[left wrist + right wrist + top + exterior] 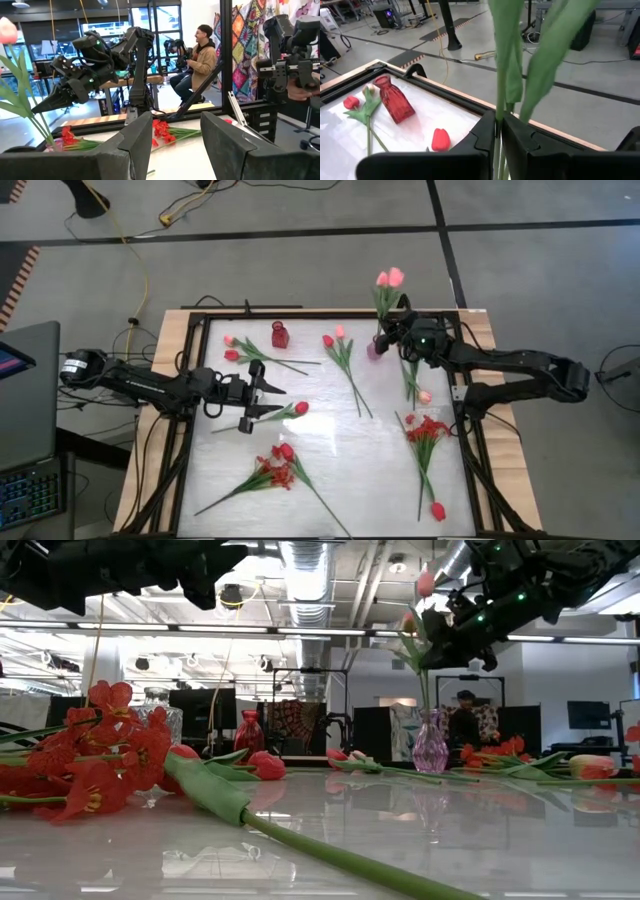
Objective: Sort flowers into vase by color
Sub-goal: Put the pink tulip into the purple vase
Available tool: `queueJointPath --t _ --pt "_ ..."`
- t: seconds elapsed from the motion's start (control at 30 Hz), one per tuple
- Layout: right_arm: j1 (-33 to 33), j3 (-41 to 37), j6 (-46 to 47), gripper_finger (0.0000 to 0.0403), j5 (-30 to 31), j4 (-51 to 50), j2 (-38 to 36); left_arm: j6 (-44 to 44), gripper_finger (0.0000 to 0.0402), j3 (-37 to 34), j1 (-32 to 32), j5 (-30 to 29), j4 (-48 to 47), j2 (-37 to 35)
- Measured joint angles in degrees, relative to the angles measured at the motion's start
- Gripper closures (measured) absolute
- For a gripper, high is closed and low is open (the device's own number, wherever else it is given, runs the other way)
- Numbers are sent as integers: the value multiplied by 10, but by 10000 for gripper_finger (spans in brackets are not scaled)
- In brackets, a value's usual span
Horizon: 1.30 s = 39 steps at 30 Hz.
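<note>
The pink tulips (389,278) stood with their stems in the pink vase (374,349) at the table's (340,470) far edge. The right gripper (396,330) had its jaws nearly closed around the stems just above the vase. Opening slowly and lifting straight up should avoid tipping it. The left gripper (266,402) waited half open above a red tulip (300,408).

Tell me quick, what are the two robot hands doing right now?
Left gripper: jaws open, holding nothing, above the table.
Right gripper: jaws closed on the pink tulips' stems, over the pink vase.
</note>
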Motion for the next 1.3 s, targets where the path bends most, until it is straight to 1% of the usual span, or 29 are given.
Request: queueJointPath --t 0.13,0.27,0.5,0.63,0.77,0.87,1.03,1.2,1.3 --pt "12 0 0 330 -1 -15 0 -1 245 0 0 4 0 0" --pt "22 0 1 308 -2 -45 -1 -1 245 0 0 10 0 0" --pt "30 0 -3 240 -2 -83 -13 -1 245 0 0 10 0 0" --pt "29 0 -4 196 -1 -102 -44 -4 245 0 0 13 0 0" --pt "36 0 -5 168 -3 -119 -85 -5 245 0 0 15 0 0" --pt "49 0 -5 163 -17 -126 -116 -5 245 0 0 15 0 0" --pt "92 0 -5 166 -31 -126 -154 -13 245 0 0 15 -8 0" --pt "150 1 -5 168 -32 -127 -163 -25 245 0 0 15 -18 0" --pt "182 16 -5 168 -31 -150 -157 -27 245 0 0 14 -23 0"
